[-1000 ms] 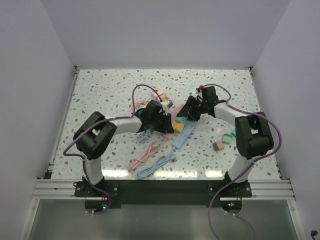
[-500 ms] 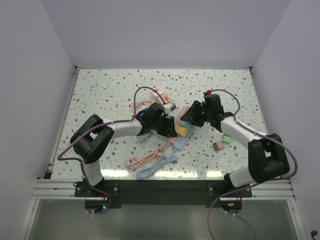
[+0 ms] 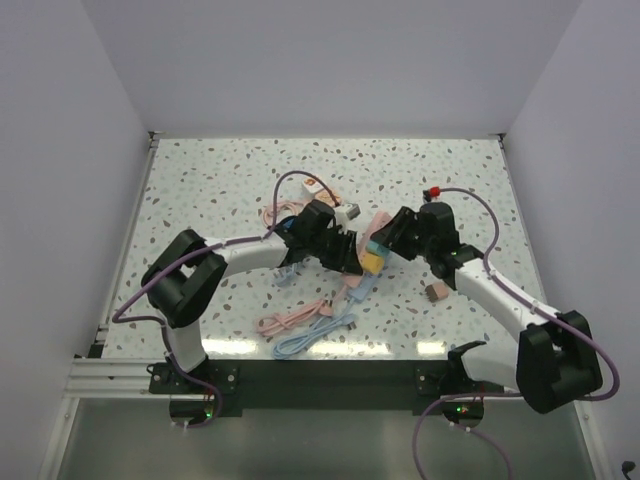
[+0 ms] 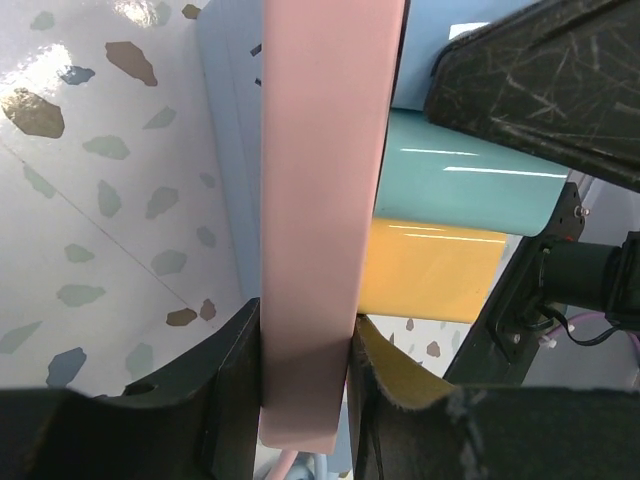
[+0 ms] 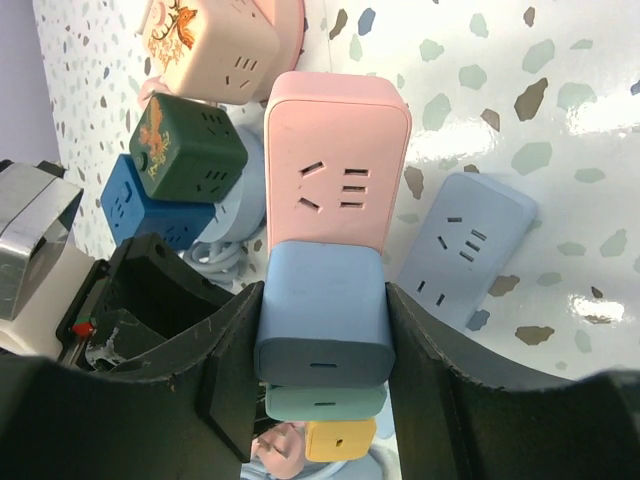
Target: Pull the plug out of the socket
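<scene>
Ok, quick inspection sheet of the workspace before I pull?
Surface: speckled table, some glare.
Job's things: blue plug, teal plug and yellow plug in a row on the pink power strip.
Clutter: pale blue strip, green cube socket, blue cube socket, brown block.
Grippers: left gripper shut on the pink power strip; right gripper shut on the blue plug.
Cables: pink cable and blue cable loose near the front edge.
Surroundings: plain walls; nothing else seen.

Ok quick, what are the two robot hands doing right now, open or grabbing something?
left gripper: shut on the pink power strip.
right gripper: shut on the blue plug.
</scene>
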Controlling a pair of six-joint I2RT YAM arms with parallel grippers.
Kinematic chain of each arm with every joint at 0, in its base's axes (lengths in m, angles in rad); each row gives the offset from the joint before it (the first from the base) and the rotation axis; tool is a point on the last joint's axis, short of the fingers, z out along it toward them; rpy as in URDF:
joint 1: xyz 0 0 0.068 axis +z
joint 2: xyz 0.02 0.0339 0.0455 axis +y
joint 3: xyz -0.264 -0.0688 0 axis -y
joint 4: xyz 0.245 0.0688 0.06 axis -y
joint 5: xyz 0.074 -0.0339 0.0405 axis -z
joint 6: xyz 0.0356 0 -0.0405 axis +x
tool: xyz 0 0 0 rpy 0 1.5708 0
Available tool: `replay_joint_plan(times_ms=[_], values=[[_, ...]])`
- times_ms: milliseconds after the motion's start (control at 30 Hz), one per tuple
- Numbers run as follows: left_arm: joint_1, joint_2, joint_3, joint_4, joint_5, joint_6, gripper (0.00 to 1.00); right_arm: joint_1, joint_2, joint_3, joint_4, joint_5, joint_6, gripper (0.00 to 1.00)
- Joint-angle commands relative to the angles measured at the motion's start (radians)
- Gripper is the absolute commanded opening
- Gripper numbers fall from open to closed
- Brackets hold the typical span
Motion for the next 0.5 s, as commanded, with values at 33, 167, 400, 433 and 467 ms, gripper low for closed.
replay_joint_plan(times_ms=[33,167,400,433,467], values=[[0.073,0.042,0.07,0.002,-0.273,-0.107,0.0,0.024,-0.07,0.028,-0.159,-0.198,-0.051,0.0],[0.077,0.03,0.072,0.002,-0.276,-0.103,0.0,0.018,-0.116,0.071,-0.295,-0.229,-0.173,0.0],[0.084,0.021,0.086,-0.055,-0.286,-0.089,0.0,0.017,-0.159,0.083,-0.343,-0.238,-0.16,0.0],[0.084,0.019,0.086,-0.057,-0.283,-0.088,0.0,0.017,-0.167,0.085,-0.348,-0.244,-0.155,0.0],[0.085,0.018,0.086,-0.058,-0.282,-0.086,0.0,0.017,-0.176,0.088,-0.37,-0.24,-0.16,0.0]])
